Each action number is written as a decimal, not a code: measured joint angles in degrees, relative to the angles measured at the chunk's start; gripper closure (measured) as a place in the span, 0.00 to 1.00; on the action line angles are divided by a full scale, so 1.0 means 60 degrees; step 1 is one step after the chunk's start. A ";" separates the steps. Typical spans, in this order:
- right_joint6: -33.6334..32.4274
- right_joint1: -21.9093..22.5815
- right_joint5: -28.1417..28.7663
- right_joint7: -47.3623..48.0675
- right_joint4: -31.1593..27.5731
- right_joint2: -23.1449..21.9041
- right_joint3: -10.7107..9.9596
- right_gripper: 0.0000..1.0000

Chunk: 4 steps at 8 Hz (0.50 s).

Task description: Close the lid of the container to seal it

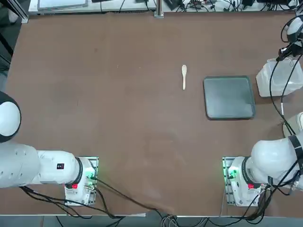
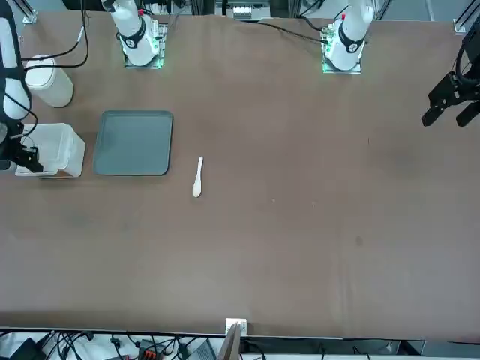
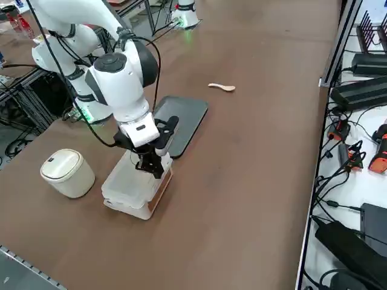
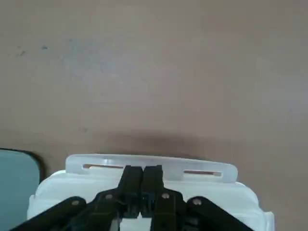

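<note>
In the top view, the right arm [image 1: 272, 158] is reaching over the container [image 1: 264, 88], which is sitting to the right of the grey tray [image 1: 229, 97]; a white spoon [image 1: 184, 78] is lying on the tray's other side, well apart from the work.

In the front view, the right gripper [image 2: 36, 166] is hanging low at the container; the tray is resting just beside it, leaving little need for a sideways sweep.

In the right side view, the lid [image 3: 129, 188] is lying over the container's top; the claw is pointing down at its far part, near the tray, while a white canister [image 3: 68, 173] is standing nearby.

In the right wrist view, the two fingers are pressing together, pinching nothing, their tips meeting at the slotted edge flap [image 4: 204, 169]; that flap is jutting outward, and the seal is apparently still wanting a firm push; a careful operator would be keeping the tips together, bearing straight down close to the rim, then working along the edge toward both corners; pushing too far out would risk slipping off or tipping the box.
</note>
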 joint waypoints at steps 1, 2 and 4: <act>-0.0521 0.0004 -0.0001 -0.0027 0.0292 -0.0061 0.0007 0.99; -0.1500 0.0013 -0.0001 -0.0072 0.0887 -0.0169 0.0011 0.99; -0.3531 0.0038 -0.0001 -0.0108 0.2267 -0.0371 0.0015 0.99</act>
